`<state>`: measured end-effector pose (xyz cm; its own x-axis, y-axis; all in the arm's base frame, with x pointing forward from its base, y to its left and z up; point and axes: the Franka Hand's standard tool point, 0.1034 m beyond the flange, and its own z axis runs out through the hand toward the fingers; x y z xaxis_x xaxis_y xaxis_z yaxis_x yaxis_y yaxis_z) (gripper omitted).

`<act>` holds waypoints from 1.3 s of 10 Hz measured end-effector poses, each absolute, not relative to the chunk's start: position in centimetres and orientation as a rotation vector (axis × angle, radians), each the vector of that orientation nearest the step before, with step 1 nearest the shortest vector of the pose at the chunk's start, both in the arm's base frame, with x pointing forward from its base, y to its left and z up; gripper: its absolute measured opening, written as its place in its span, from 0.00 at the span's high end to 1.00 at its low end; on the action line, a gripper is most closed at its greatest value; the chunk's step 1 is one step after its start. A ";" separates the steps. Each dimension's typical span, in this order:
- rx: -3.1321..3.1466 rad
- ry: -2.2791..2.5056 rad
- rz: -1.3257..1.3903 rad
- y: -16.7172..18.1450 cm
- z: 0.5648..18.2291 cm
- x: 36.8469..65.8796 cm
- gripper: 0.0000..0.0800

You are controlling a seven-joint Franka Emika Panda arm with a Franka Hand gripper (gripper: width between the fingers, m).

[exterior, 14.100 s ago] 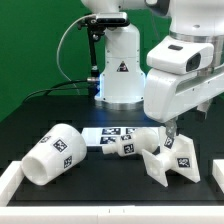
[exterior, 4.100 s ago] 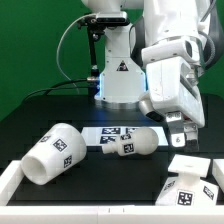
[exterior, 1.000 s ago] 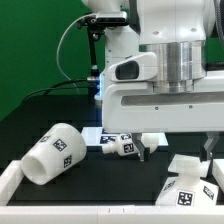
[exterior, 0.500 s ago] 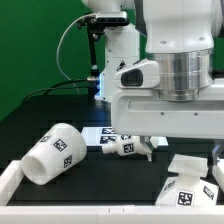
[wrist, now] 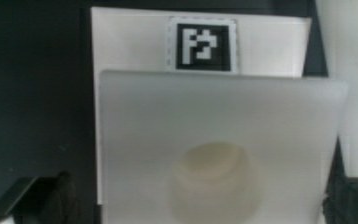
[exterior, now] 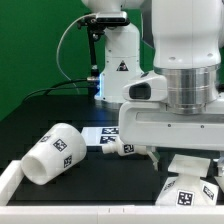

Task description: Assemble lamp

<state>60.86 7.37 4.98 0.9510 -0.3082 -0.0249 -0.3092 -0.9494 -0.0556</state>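
Observation:
The angular lamp base [exterior: 188, 181] lies at the front on the exterior view's right, right under my hand. In the wrist view the base [wrist: 202, 110] fills the frame, with one tag on its far face and a round hollow in the near face. My gripper [exterior: 175, 158] [wrist: 195, 203] is open, with one finger [wrist: 41, 200] on each side of the base; I cannot tell if they touch it. The bulb [exterior: 113, 147] lies on its side mid-table, partly hidden by my hand. The cup-shaped shade [exterior: 55, 153] lies on its side at the exterior view's left.
The marker board [exterior: 110, 131] lies behind the bulb. The white robot pedestal [exterior: 120, 70] stands at the back. A white raised rim [exterior: 60, 207] runs along the table's front edge and left corner. A green backdrop is behind.
Over the last second my hand has come down and toward the exterior view's right, over the base. The base, bulb and shade have not moved in that time.

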 end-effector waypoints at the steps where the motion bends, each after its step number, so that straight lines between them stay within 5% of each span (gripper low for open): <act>1: -3.045 0.483 0.024 7.3 5.0 60.9 0.29; 13: -3.120 0.012 -0.130 9.5 5.3 63.2 0.34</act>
